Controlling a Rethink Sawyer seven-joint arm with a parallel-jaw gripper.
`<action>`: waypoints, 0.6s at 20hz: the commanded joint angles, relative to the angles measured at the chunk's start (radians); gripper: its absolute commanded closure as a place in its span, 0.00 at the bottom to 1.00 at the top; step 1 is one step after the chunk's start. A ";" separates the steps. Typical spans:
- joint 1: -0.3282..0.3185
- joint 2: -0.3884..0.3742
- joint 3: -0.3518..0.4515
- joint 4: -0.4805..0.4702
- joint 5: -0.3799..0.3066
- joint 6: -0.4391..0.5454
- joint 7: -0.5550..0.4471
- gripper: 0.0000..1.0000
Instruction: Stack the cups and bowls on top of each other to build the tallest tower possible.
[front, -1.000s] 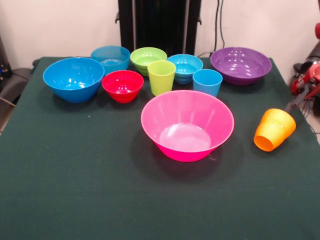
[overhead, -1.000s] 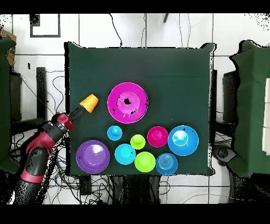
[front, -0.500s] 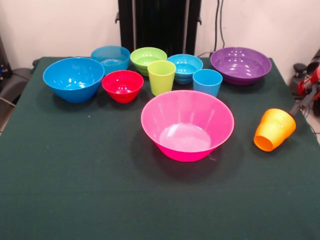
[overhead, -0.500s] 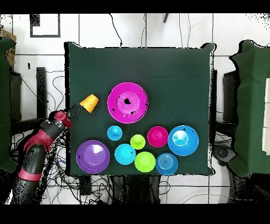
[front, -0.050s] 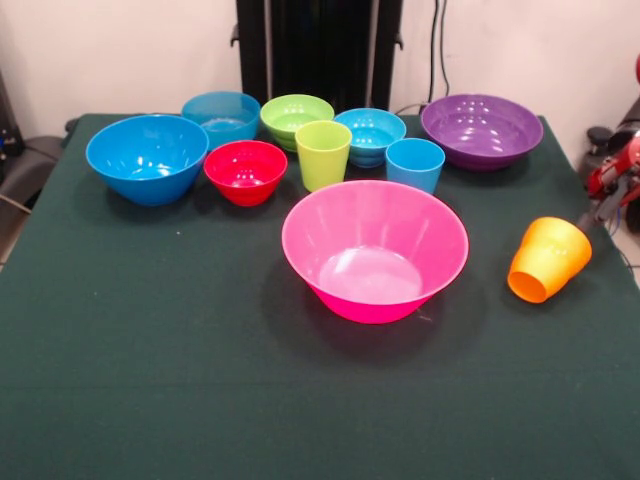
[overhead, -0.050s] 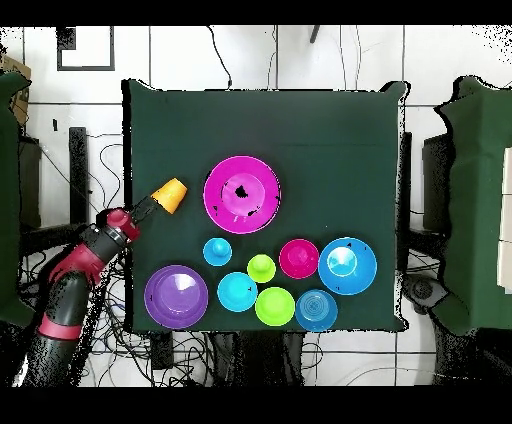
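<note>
The orange cup (front, -0.050s: 548, 258) lies on its side near the table's edge, base toward the camera. My gripper (front, -0.050s: 592, 215) (overhead, -0.050s: 146, 209) is right at the cup's mouth (overhead, -0.050s: 170, 194), reaching in from beyond the table's side. It is open. The huge pink bowl (front, -0.050s: 375, 250) (overhead, -0.050s: 242, 194) sits empty mid-table. Behind it stand the lime green cup (front, -0.050s: 322, 155) and light blue cup (front, -0.050s: 414, 165), with the red bowl (front, -0.050s: 245, 171), large blue bowl (front, -0.050s: 147, 158), ribbed cyan bowl (front, -0.050s: 221, 117), lime bowl (front, -0.050s: 296, 118), small blue bowl (front, -0.050s: 370, 135) and purple bowl (front, -0.050s: 481, 130). Each piece stands singly; no tower shows.
The dark green cloth (front, -0.050s: 200, 380) covers the table. The red arm (overhead, -0.050s: 85, 262) hangs off the table's side, above loose cables on the floor. A black column (front, -0.050s: 318, 50) rises behind the row of bowls.
The arm has shifted slightly beside the table, drawing back a little and returning toward the orange cup. The cup and all bowls have stayed where they were.
</note>
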 joint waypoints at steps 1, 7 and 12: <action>-0.028 0.068 0.072 -0.152 0.021 0.075 0.343 0.00; -0.033 0.074 0.082 -0.133 0.026 0.048 0.315 0.00; -0.038 0.056 0.096 -0.120 0.035 0.026 0.293 0.00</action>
